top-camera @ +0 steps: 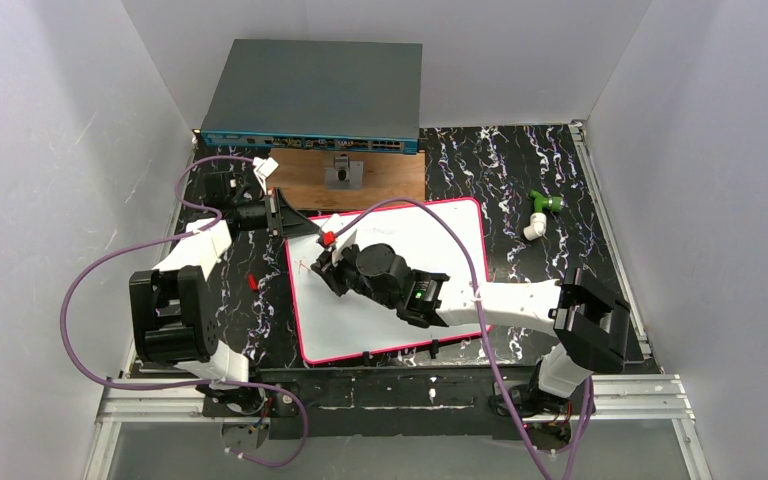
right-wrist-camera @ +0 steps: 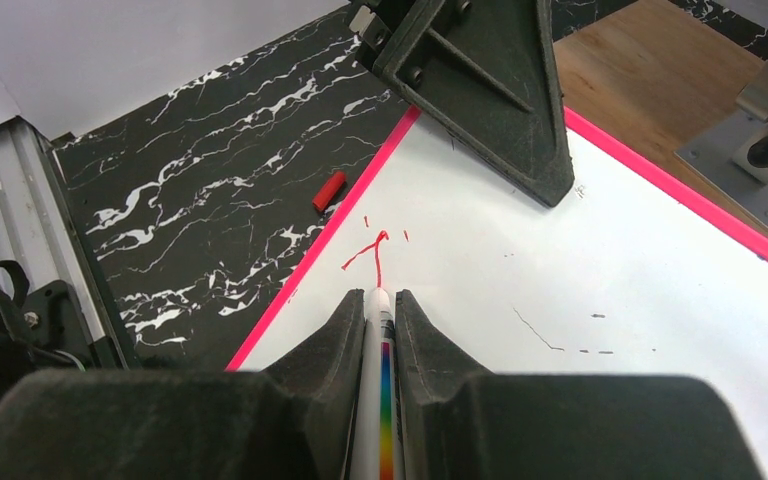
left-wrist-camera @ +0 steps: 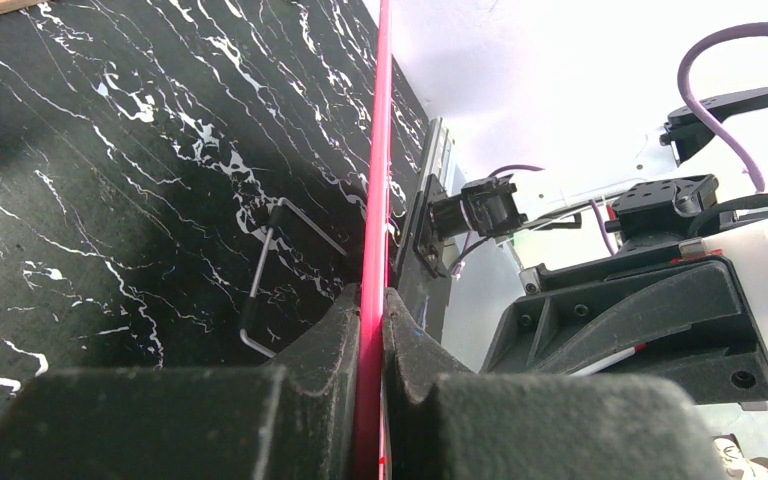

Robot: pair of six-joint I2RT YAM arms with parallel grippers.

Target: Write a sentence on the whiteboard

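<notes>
The whiteboard [top-camera: 430, 250] is held tilted up over the black marbled table, white with a pink-red rim. My left gripper [top-camera: 312, 229] is shut on its far-left corner; in the left wrist view the rim [left-wrist-camera: 373, 200] runs edge-on between the jaws of the left gripper [left-wrist-camera: 370, 310]. My right gripper [right-wrist-camera: 377, 300] is shut on a white marker [right-wrist-camera: 378, 400] with a rainbow stripe, its tip touching the board. The sentence [right-wrist-camera: 370, 252] is only a short red stroke with a few red dots near the board's left edge. It shows small in the top view [top-camera: 302, 264].
A red marker cap [right-wrist-camera: 328, 191] lies on the table left of the board, also in the top view [top-camera: 251, 282]. A brown wooden board [top-camera: 310, 180] with a metal fitting and a grey network switch [top-camera: 315, 95] sit behind. A green and white pipe fitting [top-camera: 540, 212] lies at right.
</notes>
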